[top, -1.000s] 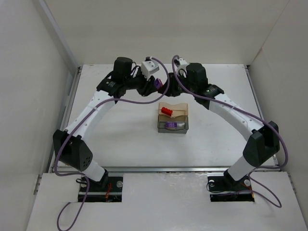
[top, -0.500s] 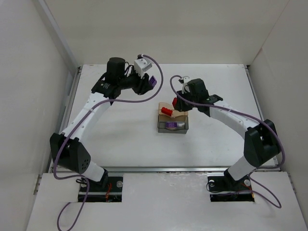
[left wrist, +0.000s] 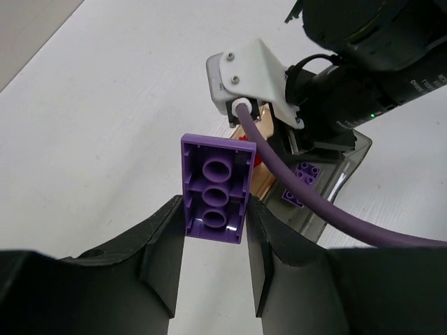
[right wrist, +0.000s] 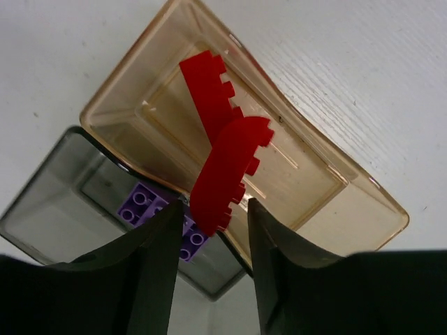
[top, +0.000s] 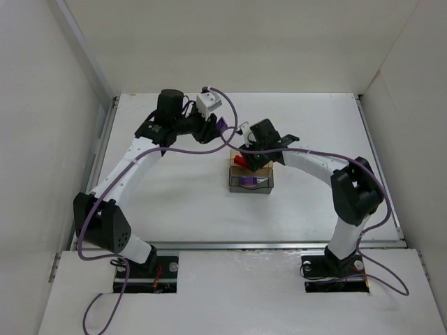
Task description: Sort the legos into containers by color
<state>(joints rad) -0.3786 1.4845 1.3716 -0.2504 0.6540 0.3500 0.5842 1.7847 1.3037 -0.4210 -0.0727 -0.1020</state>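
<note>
White matte tabletop [top: 174,202]; L hand [left wrist: 214,213] pinches flat purple plate [left wrist: 216,187], R hand [right wrist: 213,209] lets go of red plate [right wrist: 227,174] over amber tray [right wrist: 314,188].

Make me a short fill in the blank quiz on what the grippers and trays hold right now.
The left gripper clamps a purple brick, the right gripper has just let go of a ____ one.
Another red brick lies in the ____ tray.
The grey tray holds a loose brick coloured ____.
Missing words: red, amber, purple.
</note>
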